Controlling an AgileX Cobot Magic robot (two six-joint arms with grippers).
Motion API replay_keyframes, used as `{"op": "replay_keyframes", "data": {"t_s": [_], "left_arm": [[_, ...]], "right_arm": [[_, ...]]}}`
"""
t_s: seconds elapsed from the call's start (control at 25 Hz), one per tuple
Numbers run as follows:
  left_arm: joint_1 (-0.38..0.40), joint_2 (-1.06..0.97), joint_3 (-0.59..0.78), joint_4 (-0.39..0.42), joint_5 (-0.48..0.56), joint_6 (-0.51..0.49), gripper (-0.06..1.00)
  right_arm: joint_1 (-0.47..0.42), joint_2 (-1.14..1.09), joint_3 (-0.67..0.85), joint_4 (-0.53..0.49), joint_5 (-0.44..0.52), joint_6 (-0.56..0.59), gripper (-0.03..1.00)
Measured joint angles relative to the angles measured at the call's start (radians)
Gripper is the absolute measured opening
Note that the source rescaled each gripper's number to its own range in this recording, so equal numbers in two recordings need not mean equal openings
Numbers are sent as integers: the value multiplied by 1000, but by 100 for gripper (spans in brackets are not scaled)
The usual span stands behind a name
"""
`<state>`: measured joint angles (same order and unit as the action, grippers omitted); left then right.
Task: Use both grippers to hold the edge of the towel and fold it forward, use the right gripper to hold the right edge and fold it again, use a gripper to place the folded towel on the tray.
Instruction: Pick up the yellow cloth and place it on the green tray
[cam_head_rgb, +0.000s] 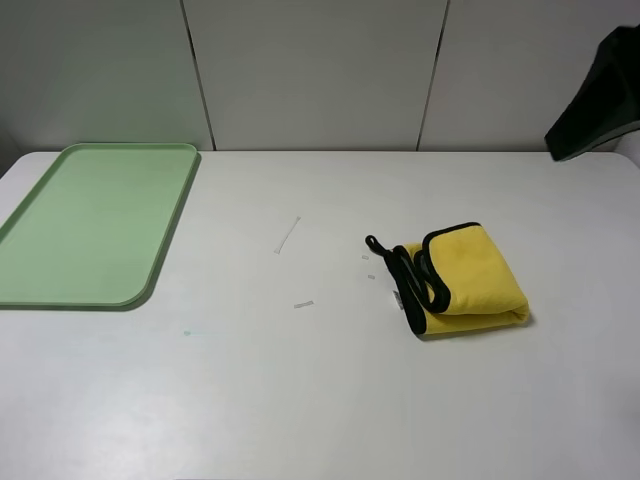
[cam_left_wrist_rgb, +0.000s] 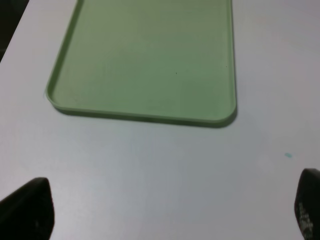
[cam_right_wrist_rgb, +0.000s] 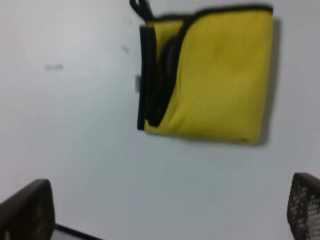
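While the towel (cam_head_rgb: 465, 280) lies folded on the white table (cam_head_rgb: 300, 400), neither arm touches it. It sits to the right of the table's middle, well clear of every edge, with its yellow face outward. The stacked layers of the edge of the towel (cam_head_rgb: 412, 300) turn toward the table's left side. The small black loop (cam_head_rgb: 375, 243) pokes out at the far-left corner of the bundle and rests on the table top.

The tray (cam_head_rgb: 90, 220) lies in the far-left corner of the table, well apart from the towel, and holds nothing.

In the left wrist view, the left gripper (cam_left_wrist_rgb: 167, 210) hangs above bare table just beside the tray's (cam_left_wrist_rgb: 150, 50) short side. Its dark fingertips (cam_left_wrist_rgb: 27, 207) are spread wide with nothing between them.

In the right wrist view, the right gripper (cam_right_wrist_rgb: 165, 210) hovers over the table near the towel (cam_right_wrist_rgb: 215, 75). Its fingertips (cam_right_wrist_rgb: 27, 210) are likewise wide apart and grip nothing. There the black binding (cam_right_wrist_rgb: 142, 75) shows as several overlapping strips along one side of the yellow bundle.

A few small pale marks (cam_head_rgb: 288, 235) dot the table between tray and towel.
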<state>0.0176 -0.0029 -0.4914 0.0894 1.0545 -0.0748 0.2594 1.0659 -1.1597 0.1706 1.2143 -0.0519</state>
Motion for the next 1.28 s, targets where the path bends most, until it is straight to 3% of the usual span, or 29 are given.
{"op": "replay_keyframes", "data": {"t_s": [0.6,1.0,1.28], "left_arm": [[0,0,0,0,0,0,96],[0,0,0,0,0,0,96],[0,0,0,0,0,0,96]], "right_arm": [[0,-430,0,-9,3,38,100],[0,-596,6,-23,5,126,100],[0,-708,194,-23,4,169,100]]}}
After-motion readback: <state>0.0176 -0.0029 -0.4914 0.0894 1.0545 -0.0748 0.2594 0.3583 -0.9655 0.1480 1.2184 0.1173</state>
